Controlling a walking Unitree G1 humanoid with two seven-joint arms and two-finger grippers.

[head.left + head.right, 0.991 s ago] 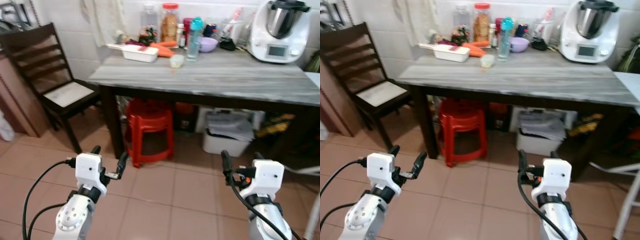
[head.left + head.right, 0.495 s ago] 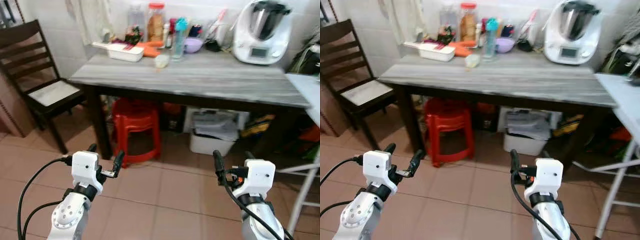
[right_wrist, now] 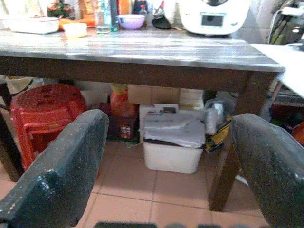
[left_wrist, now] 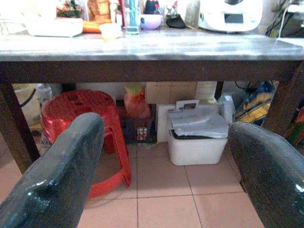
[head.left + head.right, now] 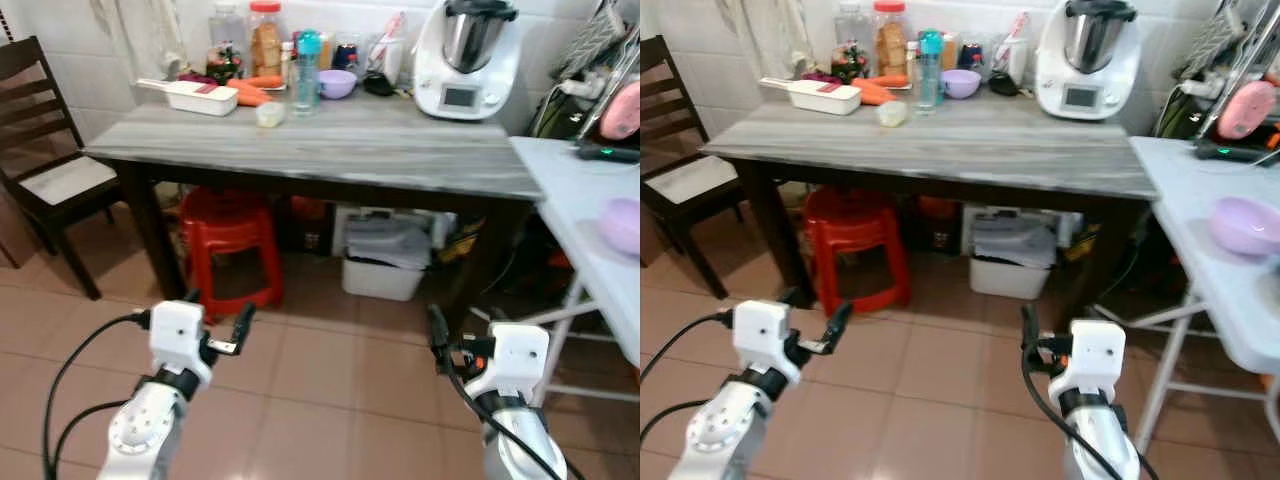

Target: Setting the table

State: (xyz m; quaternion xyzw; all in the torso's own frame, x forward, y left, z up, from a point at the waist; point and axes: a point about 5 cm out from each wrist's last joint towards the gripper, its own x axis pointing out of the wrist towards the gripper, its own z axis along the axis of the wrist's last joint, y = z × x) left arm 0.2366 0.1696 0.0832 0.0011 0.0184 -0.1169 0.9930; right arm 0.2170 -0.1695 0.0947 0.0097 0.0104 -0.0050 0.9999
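View has swung right since a second ago: white table (image 5: 1200, 200) with lilac bowl (image 5: 1245, 224) now in sight at right. Purple bowl (image 5: 337, 83) sits at back of grey worktop (image 5: 330, 150), near white appliance (image 5: 462, 58). Left claw (image 5: 222, 320) and right claw (image 5: 470, 330) low over floor tiles, both spread apart, empty.
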